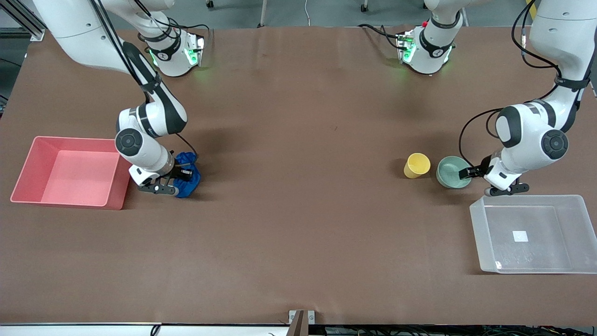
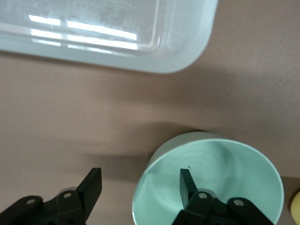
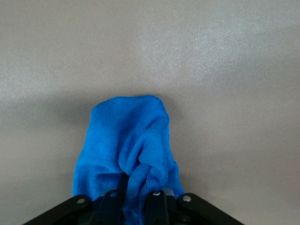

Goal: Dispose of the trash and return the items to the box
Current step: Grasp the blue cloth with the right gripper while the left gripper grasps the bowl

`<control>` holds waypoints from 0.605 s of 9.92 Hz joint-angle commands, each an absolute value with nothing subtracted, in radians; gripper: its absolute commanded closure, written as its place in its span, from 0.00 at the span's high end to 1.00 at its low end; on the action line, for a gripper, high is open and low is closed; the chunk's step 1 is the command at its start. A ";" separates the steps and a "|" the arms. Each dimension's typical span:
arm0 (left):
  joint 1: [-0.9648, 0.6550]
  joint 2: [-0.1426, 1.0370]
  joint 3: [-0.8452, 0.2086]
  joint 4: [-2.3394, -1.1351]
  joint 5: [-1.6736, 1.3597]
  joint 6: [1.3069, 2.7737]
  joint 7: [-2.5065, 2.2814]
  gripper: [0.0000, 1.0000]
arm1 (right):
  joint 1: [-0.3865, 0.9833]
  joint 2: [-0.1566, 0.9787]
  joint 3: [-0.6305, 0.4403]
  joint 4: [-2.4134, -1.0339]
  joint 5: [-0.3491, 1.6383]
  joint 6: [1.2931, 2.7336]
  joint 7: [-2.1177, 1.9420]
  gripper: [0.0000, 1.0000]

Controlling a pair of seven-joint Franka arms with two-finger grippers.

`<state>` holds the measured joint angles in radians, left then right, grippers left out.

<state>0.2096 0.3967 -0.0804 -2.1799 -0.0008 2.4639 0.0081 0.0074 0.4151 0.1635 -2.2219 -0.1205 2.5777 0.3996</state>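
Observation:
The blue rag [image 1: 190,181] lies on the table beside the pink bin, toward the right arm's end. My right gripper [image 1: 183,173] is shut on it; the right wrist view shows the gripper [image 3: 136,199] pinching a fold of the rag [image 3: 126,136]. The mint-green bowl [image 1: 453,171] stands beside the yellow cup [image 1: 416,165], toward the left arm's end. My left gripper [image 1: 468,172] is open at the bowl's rim. In the left wrist view the gripper [image 2: 140,185] straddles the rim, one finger [image 2: 187,182] inside the bowl [image 2: 225,168] and the other outside.
The clear tub [image 1: 477,228] stands nearer the front camera than the bowl, close to my left gripper; its corner shows in the left wrist view [image 2: 117,42]. The pink bin [image 1: 79,170] is open-topped beside the rag.

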 commanded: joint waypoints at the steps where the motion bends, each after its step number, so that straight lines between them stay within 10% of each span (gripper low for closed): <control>1: 0.206 0.420 -0.089 -2.206 0.014 2.477 0.009 0.17 | 0.002 0.376 0.187 -2.144 -0.126 2.375 0.439 0.01; 6: 0.207 0.319 -0.129 -2.185 0.014 2.465 0.014 0.01 | -0.017 0.167 0.157 -1.789 -0.123 1.718 0.317 0.01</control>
<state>0.2057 0.3538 -0.1268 -2.1807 -0.0008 2.4664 0.0081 0.0036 0.2048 0.1710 -1.8603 -0.1208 1.8400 0.3779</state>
